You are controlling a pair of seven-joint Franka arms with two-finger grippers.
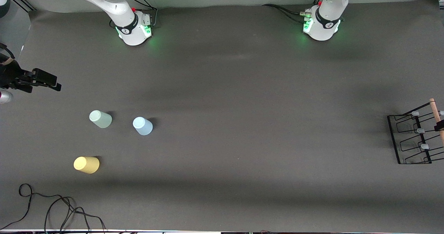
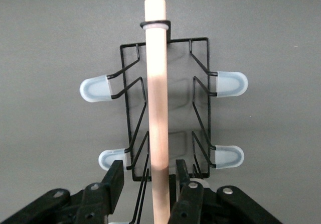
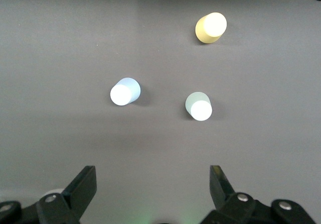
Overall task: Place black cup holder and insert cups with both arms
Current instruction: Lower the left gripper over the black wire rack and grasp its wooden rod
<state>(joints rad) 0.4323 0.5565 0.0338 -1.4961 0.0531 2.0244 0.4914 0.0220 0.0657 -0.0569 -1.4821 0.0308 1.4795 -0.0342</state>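
Observation:
The black cup holder [image 1: 411, 138] stands at the left arm's end of the table, partly cut off by the view's edge. My left gripper [image 2: 149, 166] is open and low over it. Its fingers [image 2: 116, 176] stand on either side of the wooden handle [image 2: 156, 83], with a gap on both sides. Pale pegs [image 2: 95, 88] stick out from the wire frame. Three cups stand upside down near the right arm's end: green [image 1: 100, 119], blue [image 1: 142, 126] and yellow [image 1: 86, 165]. My right gripper [image 3: 153, 170] hangs high above the table, wide open and empty, on the robots' side of the cups.
The two lit arm bases [image 1: 133, 29] [image 1: 321, 25] stand along the table's robot side. A loose black cable [image 1: 52, 209] lies near the front edge at the right arm's end. Bare grey mat [image 1: 260, 130] stretches between the cups and the holder.

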